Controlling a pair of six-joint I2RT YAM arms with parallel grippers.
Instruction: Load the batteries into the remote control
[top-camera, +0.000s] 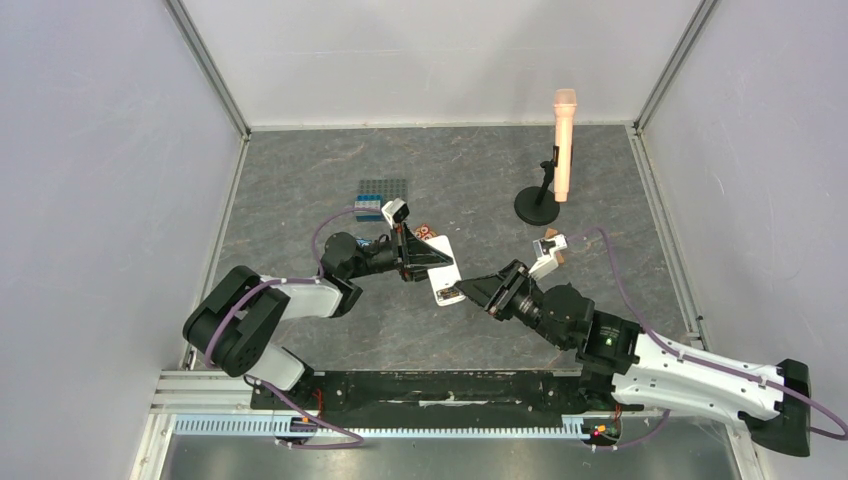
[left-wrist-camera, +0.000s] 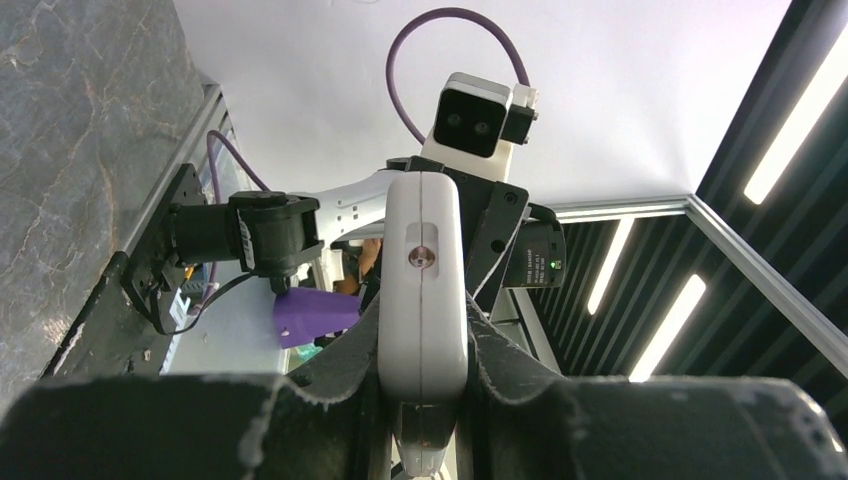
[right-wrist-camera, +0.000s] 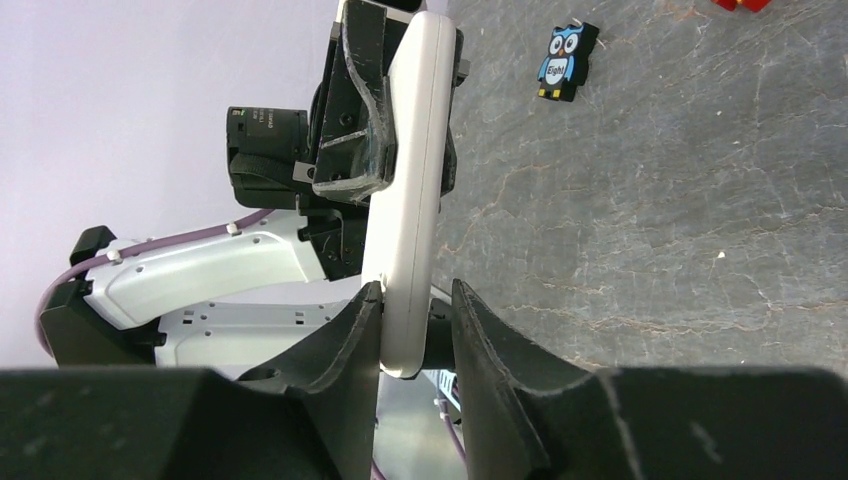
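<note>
The white remote control (top-camera: 443, 268) is held off the table between both arms, edge-on in the wrist views (left-wrist-camera: 422, 290) (right-wrist-camera: 410, 200). My left gripper (top-camera: 425, 258) (left-wrist-camera: 422, 335) is shut on its far part. My right gripper (top-camera: 470, 293) (right-wrist-camera: 415, 310) is closing on its near end. One finger lies on the white body. The other stands clear of the remote's other side. No separate battery shows.
A blue owl toy (right-wrist-camera: 567, 50) and a red piece (right-wrist-camera: 740, 4) lie on the grey table. A blue and grey block (top-camera: 382, 198) sits behind the left gripper. An orange microphone on a black stand (top-camera: 563, 130) stands at the back right. Walls enclose the table.
</note>
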